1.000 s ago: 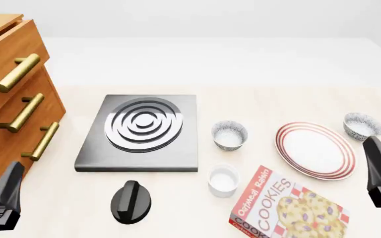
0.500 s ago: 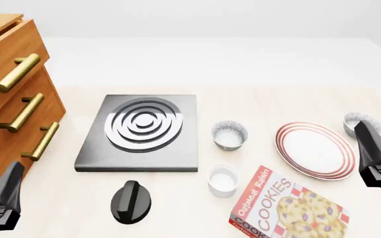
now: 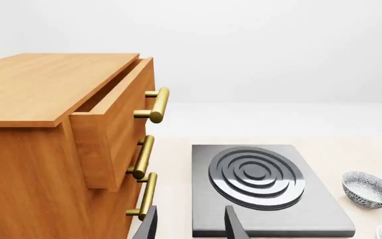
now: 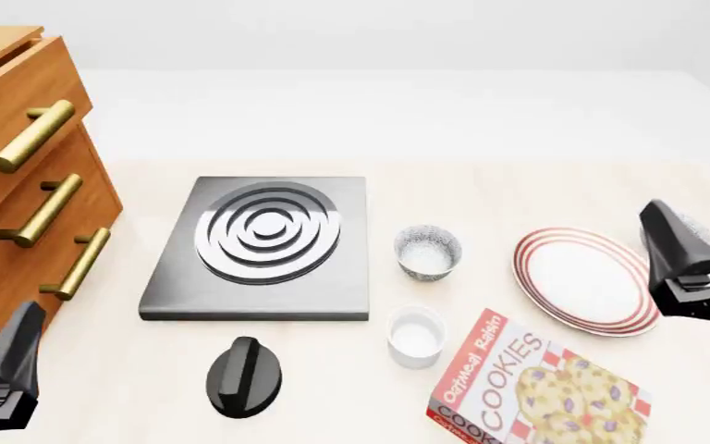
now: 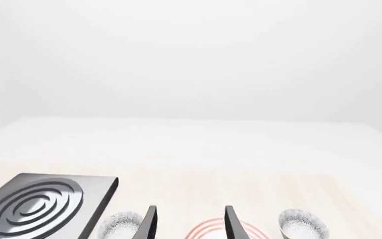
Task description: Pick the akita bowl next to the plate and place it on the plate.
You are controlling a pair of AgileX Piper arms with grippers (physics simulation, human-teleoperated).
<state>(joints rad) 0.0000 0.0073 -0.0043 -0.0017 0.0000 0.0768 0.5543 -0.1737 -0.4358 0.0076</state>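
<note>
The right end effector has moved up and in toward the far side of the tabletop since a second ago, and now it covers most of the akita bowl that sits just beside the plate. The left end effector has stayed low by the wooden drawers.

In the right wrist view, the right end effector's fingers are spread apart with nothing between them. The left one's are spread apart too, and hold nothing.

The bowl to pick sits touching or almost touching the plate's far right edge. A second speckled bowl sits on the other side of the plate, near the stove. It looks the same, so the arm could go to the wrong one.

The end effector hides the bowl from the front, so aiming is hard. If the fingers come down off-centre, they could bump the rim and tip or push the bowl away. They could also knock the plate.
</note>
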